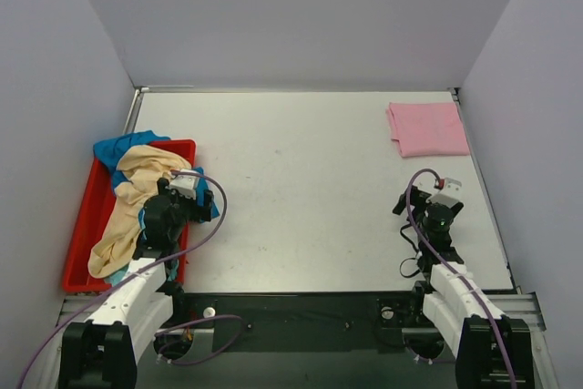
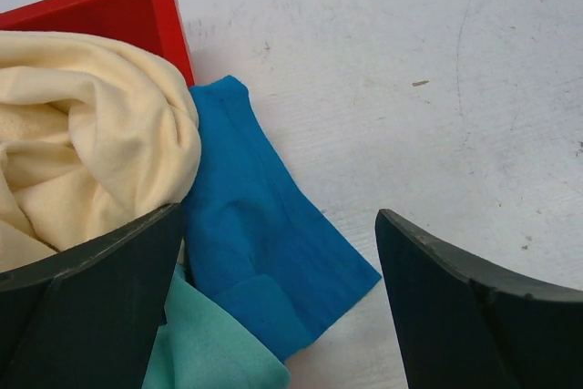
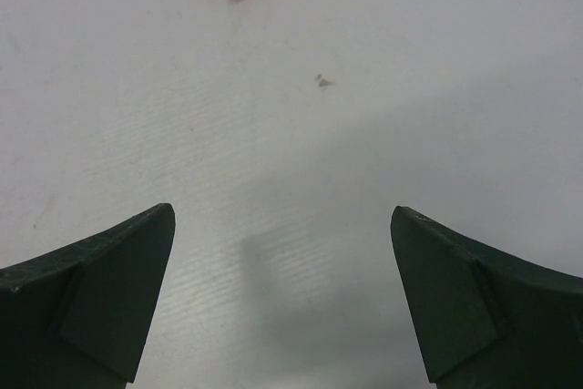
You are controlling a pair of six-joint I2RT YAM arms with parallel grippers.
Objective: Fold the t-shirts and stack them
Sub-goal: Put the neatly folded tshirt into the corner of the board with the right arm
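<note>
pink t-shirt (image 1: 428, 128) lies folded — next, left gripper (image 2: 278, 216), jaws wide beside the cream-yellow t-shirt (image 2: 91, 125), likely must grasp it; right gripper (image 3: 282, 211) gapes empty.

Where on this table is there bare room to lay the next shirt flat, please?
The middle of the table is bare, from the red tray on the left to the folded pink shirt at the far right corner. The tray is crowded: a cream shirt and a blue shirt heap over its rim.

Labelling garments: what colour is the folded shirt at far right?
The folded shirt is light pink; the top external view shows it best.
</note>
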